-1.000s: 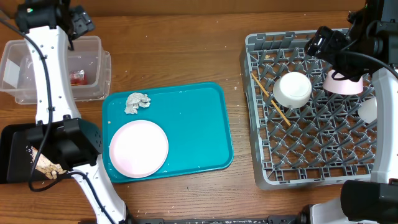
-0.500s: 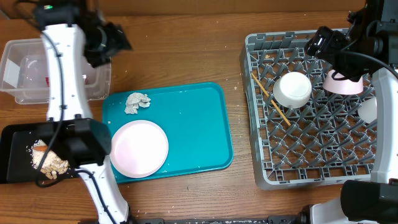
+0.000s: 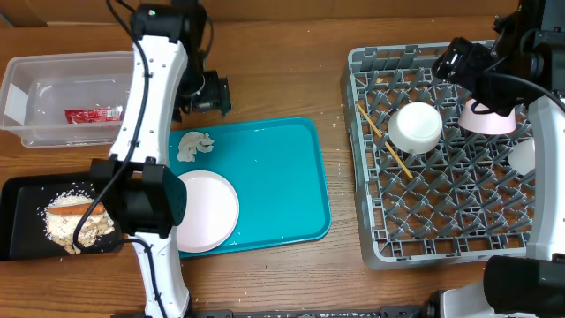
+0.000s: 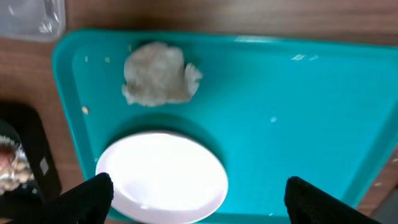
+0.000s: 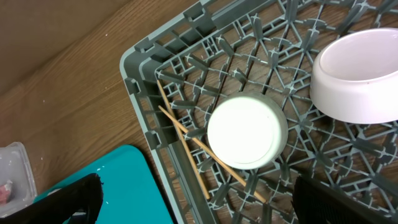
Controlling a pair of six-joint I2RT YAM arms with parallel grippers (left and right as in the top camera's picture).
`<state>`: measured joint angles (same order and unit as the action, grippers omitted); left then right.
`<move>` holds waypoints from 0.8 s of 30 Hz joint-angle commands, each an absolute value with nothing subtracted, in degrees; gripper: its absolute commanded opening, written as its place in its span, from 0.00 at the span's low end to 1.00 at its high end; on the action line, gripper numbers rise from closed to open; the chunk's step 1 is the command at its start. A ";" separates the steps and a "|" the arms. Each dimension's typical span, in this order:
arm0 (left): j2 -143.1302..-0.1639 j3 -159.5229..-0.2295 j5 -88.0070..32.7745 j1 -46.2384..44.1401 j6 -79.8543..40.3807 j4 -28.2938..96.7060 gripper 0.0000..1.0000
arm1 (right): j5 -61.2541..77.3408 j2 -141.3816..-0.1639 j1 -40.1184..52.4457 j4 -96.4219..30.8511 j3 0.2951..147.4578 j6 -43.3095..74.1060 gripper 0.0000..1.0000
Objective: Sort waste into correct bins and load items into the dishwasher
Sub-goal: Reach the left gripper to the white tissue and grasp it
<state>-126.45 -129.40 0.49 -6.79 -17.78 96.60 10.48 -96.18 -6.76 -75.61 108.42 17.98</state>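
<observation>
left hand [image 4: 199,198] spread wide, one crumpled tissue [image 4: 160,74], one plate [image 4: 163,177]

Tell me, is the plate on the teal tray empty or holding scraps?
Empty: the plate shows a bare white face; the crumpled tissue lies beside it, apart.

White arms, black joints
The left arm [image 3: 150,97] and right arm [image 3: 554,177] share glossy white links, boxy black joint housings and thin black cables (a tiny green light tops the left).
</observation>
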 commanded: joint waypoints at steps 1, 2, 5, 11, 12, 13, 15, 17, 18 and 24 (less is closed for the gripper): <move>-126.32 -123.26 4.51 -6.59 -16.88 96.68 0.91 | 10.31 -95.88 -6.83 -75.31 109.95 18.06 1.00; -126.32 -121.34 5.21 -6.42 -16.88 96.23 0.90 | 10.28 -95.88 -6.83 -75.33 109.95 18.06 1.00; -126.32 -118.02 5.58 -6.09 -16.78 93.80 0.91 | 10.28 -95.88 -6.83 -75.31 109.95 18.06 1.00; -126.32 -112.84 5.56 -5.91 -16.69 86.56 0.91 | 10.31 -95.88 -6.83 -75.31 109.95 18.06 1.00; -126.32 -111.90 5.61 -5.91 -16.67 85.52 0.91 | 10.31 -95.88 -6.83 -75.31 109.95 18.06 1.00; -126.32 -110.93 5.87 -5.91 -16.62 84.77 0.91 | 10.31 -95.88 -6.83 -75.31 109.95 18.06 1.00; -126.32 -107.98 7.07 -5.91 -16.43 82.46 0.90 | 10.28 -95.88 -6.83 -75.31 109.95 18.04 1.00; -126.32 -105.43 7.07 -5.91 -15.77 80.18 0.90 | 10.28 -95.88 -6.83 -75.31 109.95 18.06 1.00; -126.32 -104.12 7.07 -5.91 -15.42 78.72 0.90 | 10.28 -95.88 -6.83 -75.31 109.95 18.06 1.00; -126.32 -99.15 8.01 -5.91 -15.38 71.66 0.90 | 10.31 -95.88 -6.83 -75.31 109.95 18.06 1.00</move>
